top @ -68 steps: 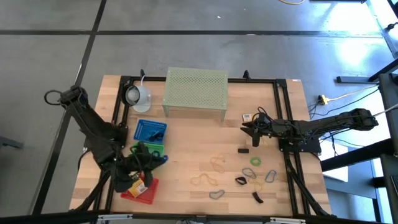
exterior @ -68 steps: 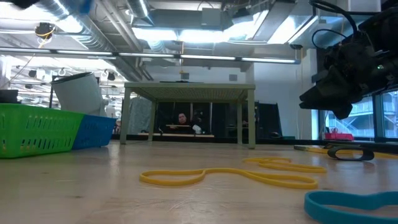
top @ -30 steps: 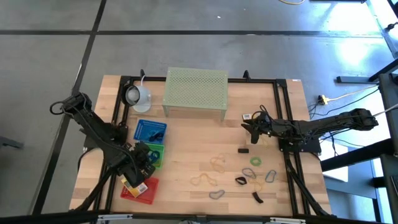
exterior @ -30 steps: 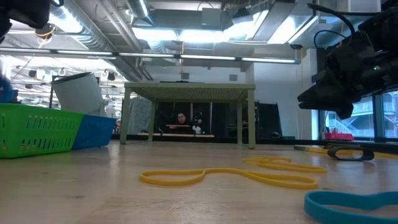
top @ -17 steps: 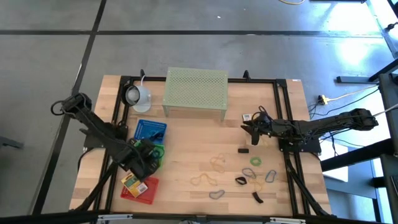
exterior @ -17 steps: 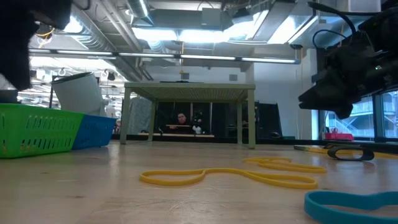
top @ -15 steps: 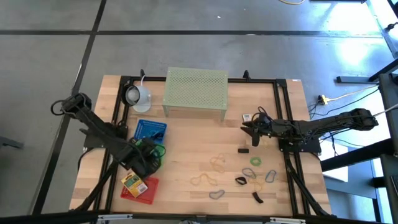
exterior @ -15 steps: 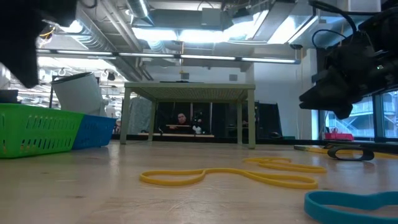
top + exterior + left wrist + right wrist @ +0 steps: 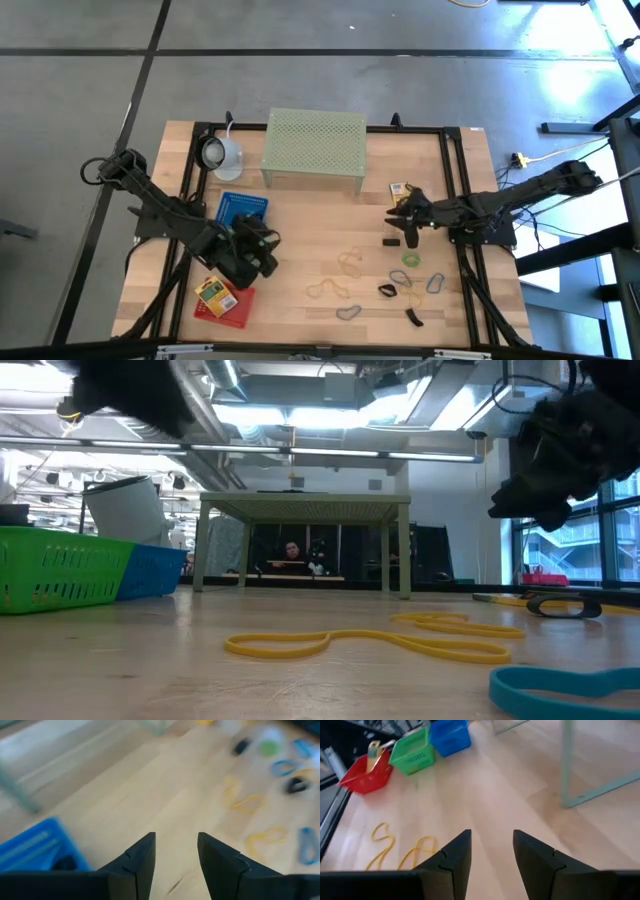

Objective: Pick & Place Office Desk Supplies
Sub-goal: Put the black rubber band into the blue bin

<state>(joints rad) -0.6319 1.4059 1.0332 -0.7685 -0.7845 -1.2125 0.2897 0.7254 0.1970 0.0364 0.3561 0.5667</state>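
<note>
Wooden table [image 9: 300,240] in a workshop; coloured loops [image 9: 350,263] lie scattered between the left gripper [image 9: 268,252] and right gripper [image 9: 408,230], both parted, both empty

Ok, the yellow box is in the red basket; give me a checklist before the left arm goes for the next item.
1. Left gripper empty, fingers apart: ok.
2. Yellow box sits in the red basket: ok.
3. Left gripper clear of the baskets, over bare wood beside the green basket: ok.
4. Loops lie loose on the table, reachable: ok.
5. Right gripper empty, fingers apart, near the black clip: ok.
6. Whether both arms would crowd the loops: cannot tell.
</note>
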